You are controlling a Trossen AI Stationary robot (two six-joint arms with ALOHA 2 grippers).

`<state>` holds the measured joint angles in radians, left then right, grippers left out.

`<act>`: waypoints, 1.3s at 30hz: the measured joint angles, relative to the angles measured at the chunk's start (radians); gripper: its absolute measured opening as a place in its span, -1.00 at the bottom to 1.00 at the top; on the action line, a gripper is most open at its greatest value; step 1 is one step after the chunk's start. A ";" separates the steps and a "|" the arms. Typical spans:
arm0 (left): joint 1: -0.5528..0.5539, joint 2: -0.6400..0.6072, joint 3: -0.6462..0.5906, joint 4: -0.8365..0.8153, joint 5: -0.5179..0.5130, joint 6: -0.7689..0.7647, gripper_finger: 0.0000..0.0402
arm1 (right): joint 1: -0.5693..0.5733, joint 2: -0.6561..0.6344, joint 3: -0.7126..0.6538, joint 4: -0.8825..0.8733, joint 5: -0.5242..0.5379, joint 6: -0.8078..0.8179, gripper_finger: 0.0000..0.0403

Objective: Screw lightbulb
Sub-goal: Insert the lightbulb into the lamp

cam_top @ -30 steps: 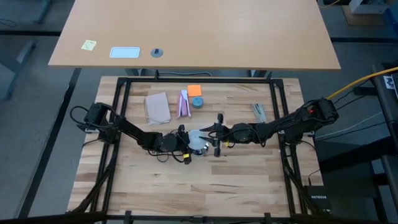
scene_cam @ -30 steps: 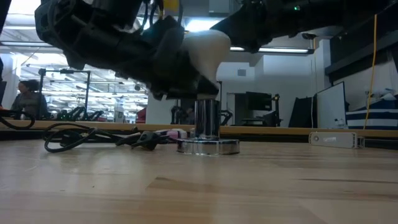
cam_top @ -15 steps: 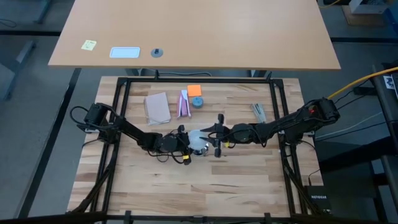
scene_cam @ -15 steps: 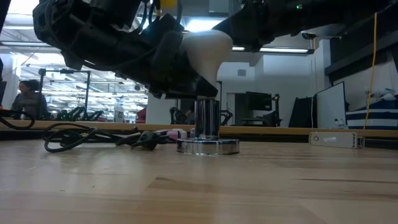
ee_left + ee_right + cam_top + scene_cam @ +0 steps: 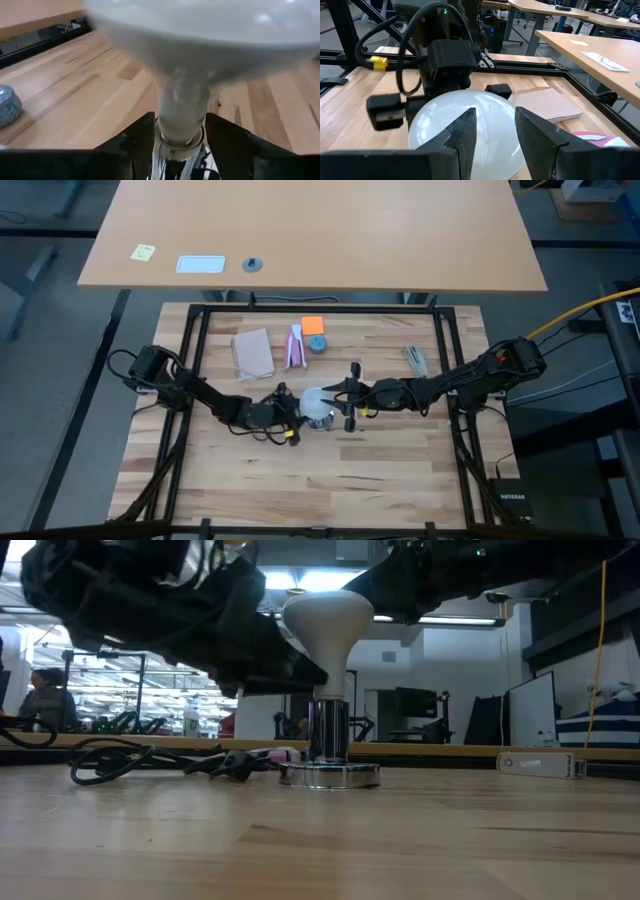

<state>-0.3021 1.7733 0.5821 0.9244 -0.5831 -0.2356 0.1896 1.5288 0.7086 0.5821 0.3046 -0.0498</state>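
Left claw (image 5: 177, 137): parted, flanking lightbulb (image 5: 327, 625) neck | right claw (image 5: 492, 130): apparently parted above globe

Robotics lab or workshop: butcher-block table (image 5: 300, 470) inside a black metal frame (image 5: 195, 330), cables on the floor. Low view shows open floor behind with desks, monitors (image 5: 415, 700), strip lights (a person (image 5: 45, 695) seated far off).
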 joint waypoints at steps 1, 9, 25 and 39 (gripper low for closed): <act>-0.002 0.000 -0.014 0.039 0.000 -0.003 -0.17 | 0.000 0.000 0.000 0.001 0.000 0.000 -0.29; -0.012 0.005 -0.128 0.274 -0.002 -0.047 -0.17 | 0.000 0.000 0.000 0.003 -0.001 0.000 -0.29; -0.005 0.251 -0.064 0.624 0.010 0.016 -0.17 | 0.000 0.001 -0.002 0.024 -0.007 -0.001 -0.29; 0.037 0.274 -0.013 0.596 0.075 0.082 -0.17 | 0.001 0.000 -0.001 -0.007 -0.009 0.026 -0.29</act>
<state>-0.2649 2.0468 0.5690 1.5199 -0.5078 -0.1532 0.1905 1.5288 0.7074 0.5752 0.2954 -0.0235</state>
